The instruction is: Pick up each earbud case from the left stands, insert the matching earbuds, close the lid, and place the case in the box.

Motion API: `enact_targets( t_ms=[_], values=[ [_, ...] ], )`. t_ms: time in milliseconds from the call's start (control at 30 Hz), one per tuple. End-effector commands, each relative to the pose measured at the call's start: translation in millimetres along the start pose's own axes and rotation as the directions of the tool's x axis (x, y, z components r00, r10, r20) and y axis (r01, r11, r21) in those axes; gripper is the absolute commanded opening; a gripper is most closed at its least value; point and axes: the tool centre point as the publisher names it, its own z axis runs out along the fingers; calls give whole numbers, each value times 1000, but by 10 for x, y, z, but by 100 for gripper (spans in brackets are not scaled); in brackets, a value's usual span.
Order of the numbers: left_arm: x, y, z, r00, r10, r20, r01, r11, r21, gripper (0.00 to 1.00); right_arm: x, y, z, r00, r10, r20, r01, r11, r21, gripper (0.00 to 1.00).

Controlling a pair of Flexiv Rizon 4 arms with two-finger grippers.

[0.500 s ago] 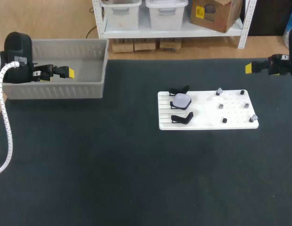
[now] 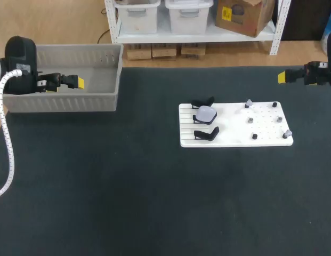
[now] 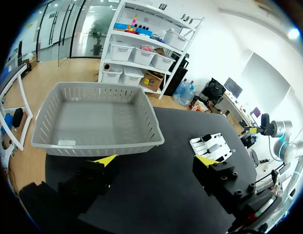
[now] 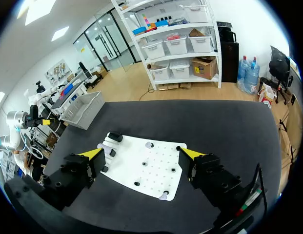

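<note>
Nearest the camera, the dark matte surface lies bare.

Further in, right of the middle, sits a flat white rectangular board. Its left part carries three black angled stands in a row. The near stand and the far stand hold nothing. The middle one cradles the pale lavender rounded earbud case, lid down as far as I can tell. The stands seem meant to prop a case off the board so fingers can get round it.

On the board's right part stand small grey and black pieces on pegs, such as one at the near corner and one at the far edge. They are too small to tell which are earbuds. They stand well apart from one another, probably so that each can be pinched alone.

Furthest off, at the left, is the grey slotted plastic basket, the box for finished cases. I can make out no case inside it.

The left tool hangs at this basket with its fingers spread and nothing between them, which fits a drop-off spot. The right tool hovers beyond the board's far right corner, well apart from it, fingers likewise spread and empty, clear of the pegs.

I judge that the lavender case is next to be fetched.
</note>
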Motion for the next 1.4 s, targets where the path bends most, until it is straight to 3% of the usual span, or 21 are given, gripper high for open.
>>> enact_targets(
  t_ms=[33, 200, 333, 467, 633, 867, 1033, 1133, 1267, 1400],
  values=[
    [-10, -14, -1, 1000, -2, -5, 1, 1000, -7, 100, 2, -6, 0, 1000, -1, 0, 1, 1000, -2, 100],
    [-34, -84, -23, 997, 74, 33, -78, 982, 174, 100, 2, -6, 0, 1000, -1, 0, 1, 1000, -2, 100],
    [-64, -98, 1, 976, 205, 71, -217, 926, 310, 100, 2, -6, 0, 1000, -1, 0, 1, 1000, -2, 100],
    [-103, -159, 46, 936, 340, 96, -348, 841, 414, 100, 2, -6, 0, 1000, -1, 0, 1, 1000, -2, 100],
    [-104, -318, 133, 858, 502, 109, -475, 696, 538, 100, 2, -6, 0, 1000, -1, 0, 1, 1000, -2, 100],
    [-57, -569, 234, 725, 671, 156, -598, 501, 626, 100, 2, -6, 0, 1000, -1, 0, 1, 1000, -2, 100],
    [39, -750, 301, 622, 756, 205, -664, 370, 650, 100, 2, -6, 0, 1000, -1, 0, 1, 1000, -2, 100],
    [94, -840, 352, 565, 792, 231, -697, 309, 647, 100, 2, -6, 0, 1000, -1, 0, 1, 1000, -2, 100],
    [120, -924, 418, 532, 807, 257, -727, 280, 627, 100, 2, -6, 0, 1000, -1, 0, 1, 1000, -2, 100],
    [122, -935, 431, 530, 808, 257, -729, 278, 626, 100, 2, -6, 0, 1000, -1, 0, 1, 1000, -2, 100]
  ],
)
